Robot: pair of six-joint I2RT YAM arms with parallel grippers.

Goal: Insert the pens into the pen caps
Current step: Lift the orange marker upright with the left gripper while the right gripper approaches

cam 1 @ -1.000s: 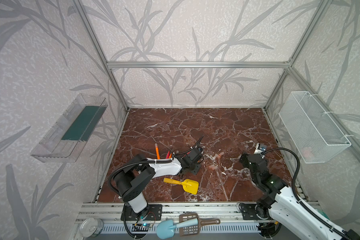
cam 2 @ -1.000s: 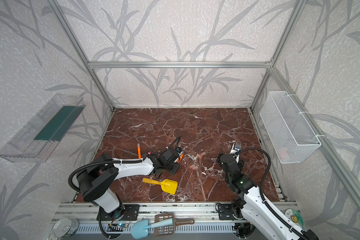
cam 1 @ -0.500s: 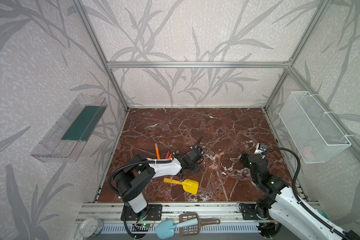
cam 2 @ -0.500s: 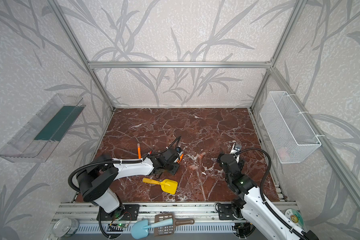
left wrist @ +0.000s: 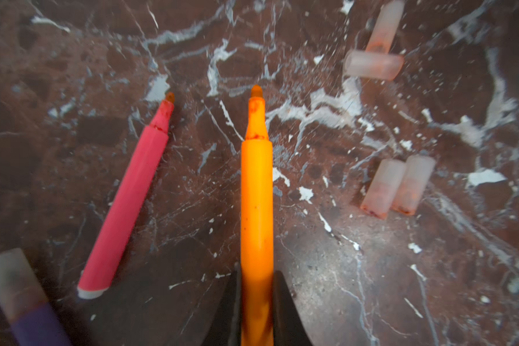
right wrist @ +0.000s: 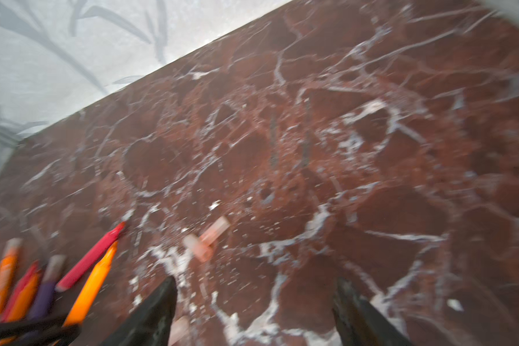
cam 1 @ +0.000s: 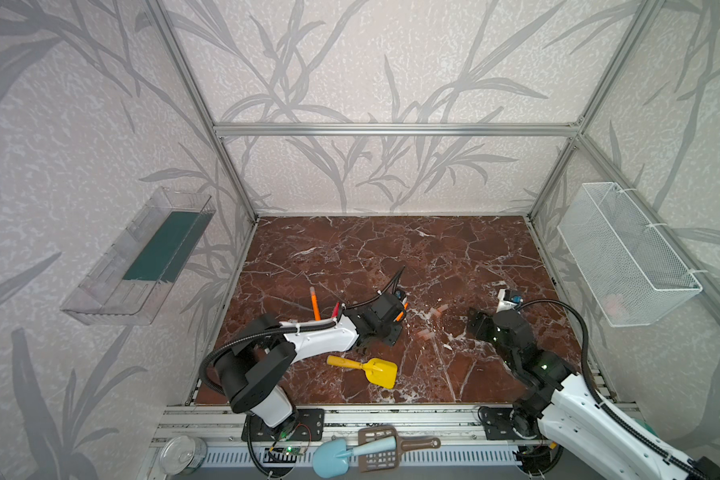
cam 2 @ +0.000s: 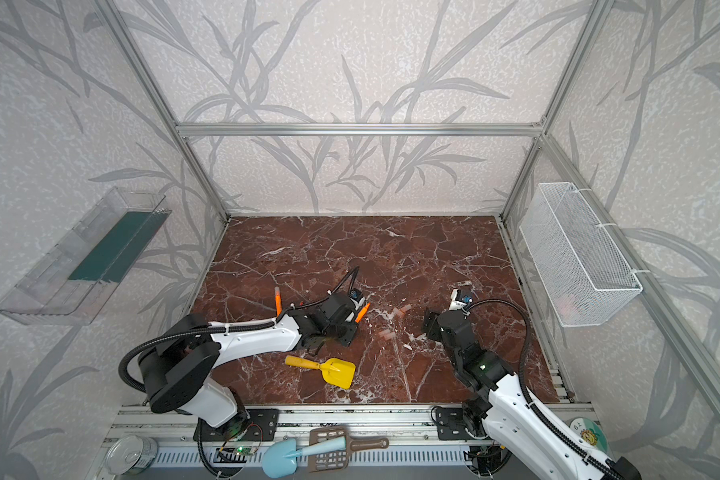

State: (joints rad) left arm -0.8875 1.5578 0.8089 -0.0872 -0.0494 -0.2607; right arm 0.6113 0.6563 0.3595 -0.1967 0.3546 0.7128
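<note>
My left gripper [left wrist: 256, 287] is shut on an orange pen [left wrist: 256, 209], whose bare tip points toward the pen caps. A red-pink pen [left wrist: 126, 203] lies uncapped beside it, and a purple pen [left wrist: 27, 314] wears a cap. Several pale translucent caps lie loose: a crossed pair [left wrist: 372, 64] and a side-by-side pair [left wrist: 381, 187]. In both top views the left gripper [cam 1: 395, 318] [cam 2: 356, 318] sits left of the caps [cam 1: 427, 333] [cam 2: 387, 333]. My right gripper [cam 1: 474, 326] [right wrist: 255, 299] stands open and empty just right of them.
A yellow toy shovel [cam 1: 366, 368] lies near the front, below the left arm. A capped orange pen [cam 1: 314, 303] lies behind that arm. A wire basket [cam 1: 624, 253] hangs on the right wall and a clear tray [cam 1: 142, 257] on the left wall.
The left jaws have closed tight on the orange pen. Both arms stay almost where they were in the top views.
</note>
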